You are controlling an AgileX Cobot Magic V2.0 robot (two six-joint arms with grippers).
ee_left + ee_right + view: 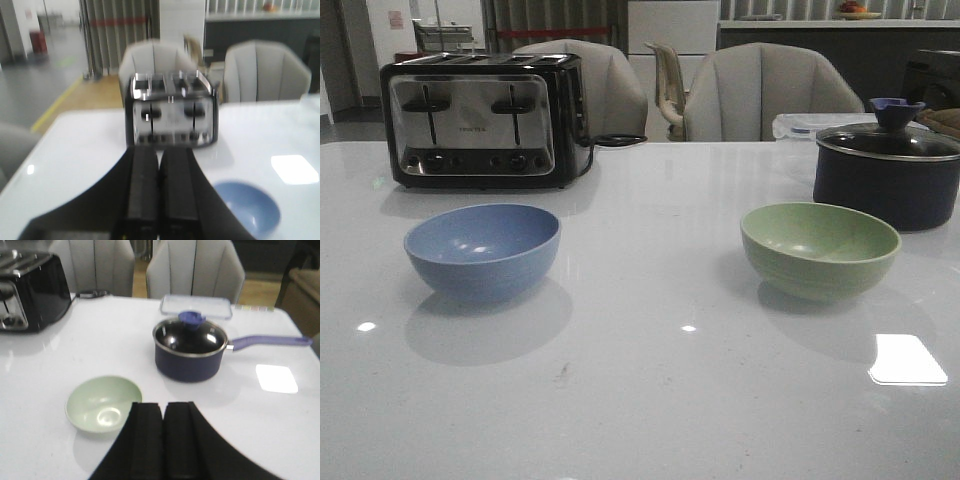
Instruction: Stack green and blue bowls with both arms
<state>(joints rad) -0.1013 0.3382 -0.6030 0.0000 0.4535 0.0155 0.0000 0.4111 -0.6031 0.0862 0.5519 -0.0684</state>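
The dusty blue bowl point(483, 250) stands upright and empty on the white table at the left. The pale green bowl point(820, 249) stands upright and empty at the right. Neither arm shows in the front view. In the left wrist view my left gripper point(159, 152) is shut and empty, high above the table, with the blue bowl point(248, 207) off to one side of it. In the right wrist view my right gripper point(164, 407) is shut and empty, above the table, with the green bowl point(102, 403) just beside its fingers.
A black and silver toaster point(483, 121) stands behind the blue bowl. A dark navy lidded pot point(888, 166) with a long handle point(270, 342) stands behind the green bowl, a clear plastic box point(196, 306) behind it. Chairs point(760, 92) line the far edge.
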